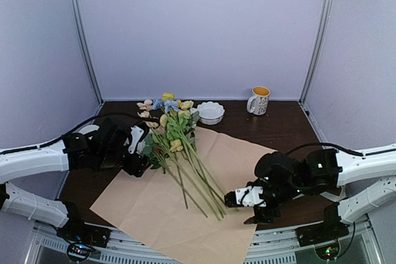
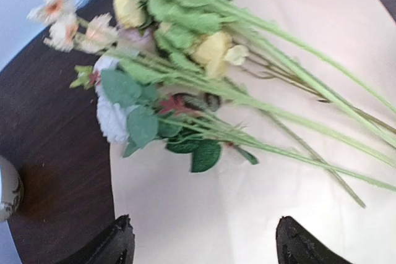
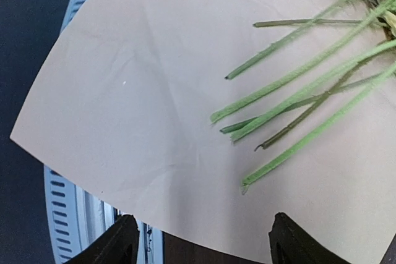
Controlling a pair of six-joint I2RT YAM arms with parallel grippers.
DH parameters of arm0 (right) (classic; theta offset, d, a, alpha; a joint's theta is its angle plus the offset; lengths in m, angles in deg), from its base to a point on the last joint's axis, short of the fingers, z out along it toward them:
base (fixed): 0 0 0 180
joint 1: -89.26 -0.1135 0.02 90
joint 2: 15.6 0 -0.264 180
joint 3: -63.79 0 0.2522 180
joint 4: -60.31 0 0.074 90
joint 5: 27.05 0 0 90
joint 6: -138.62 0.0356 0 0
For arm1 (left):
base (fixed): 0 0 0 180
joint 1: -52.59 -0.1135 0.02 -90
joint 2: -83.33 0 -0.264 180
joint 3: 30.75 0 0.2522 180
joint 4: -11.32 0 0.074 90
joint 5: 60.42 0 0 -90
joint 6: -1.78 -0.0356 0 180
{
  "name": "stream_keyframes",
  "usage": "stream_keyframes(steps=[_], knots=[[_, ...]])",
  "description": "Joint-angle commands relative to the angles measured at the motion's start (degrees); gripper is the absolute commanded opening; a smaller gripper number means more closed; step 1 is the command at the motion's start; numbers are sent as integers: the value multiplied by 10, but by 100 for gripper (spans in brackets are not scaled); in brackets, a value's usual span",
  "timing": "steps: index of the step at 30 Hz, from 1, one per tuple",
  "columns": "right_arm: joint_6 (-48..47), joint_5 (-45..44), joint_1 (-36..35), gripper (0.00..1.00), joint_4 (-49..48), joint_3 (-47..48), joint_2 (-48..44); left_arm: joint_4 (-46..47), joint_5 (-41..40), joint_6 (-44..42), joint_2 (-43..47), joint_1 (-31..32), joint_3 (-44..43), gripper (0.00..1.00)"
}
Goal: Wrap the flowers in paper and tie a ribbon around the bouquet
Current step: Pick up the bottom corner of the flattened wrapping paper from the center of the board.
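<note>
The paper (image 1: 179, 214) lies flat on the table, peach-tan side up, one corner hanging over the near edge. The flowers (image 1: 173, 129) lie loose across it, pastel blossoms at the far left and green stems (image 3: 297, 97) running to the near right. My left gripper (image 1: 145, 164) hovers open at the paper's left edge beside the leaves (image 2: 145, 125), its fingers (image 2: 117, 242) wide apart with nothing between them. My right gripper (image 1: 241, 208) is open over the paper's near right edge (image 3: 204, 221), just short of the stem ends. The ribbon and a wrapped bouquet are out of view.
A white scalloped bowl (image 1: 210, 113) and a patterned mug (image 1: 259, 100) stand at the back of the dark wooden table (image 1: 278, 125). A slotted metal rail (image 3: 68, 208) runs along the near edge under the paper's corner. Pale walls close in three sides.
</note>
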Motion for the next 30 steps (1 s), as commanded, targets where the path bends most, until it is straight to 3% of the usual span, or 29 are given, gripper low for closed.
stream_keyframes(steps=[1,5,9,20,30], knots=[[-198,22,-27,75,7,-41,-14,96,9,-119,80,91,60,82],[-307,-40,-87,77,16,-86,-4,170,12,-204,136,167,126,82],[-332,-33,-135,74,-37,-108,28,217,44,-266,173,203,176,82],[-393,-105,-148,63,-172,-139,106,234,61,-325,154,234,187,81],[-386,-133,-138,15,-224,-127,116,265,46,-332,151,238,203,82]])
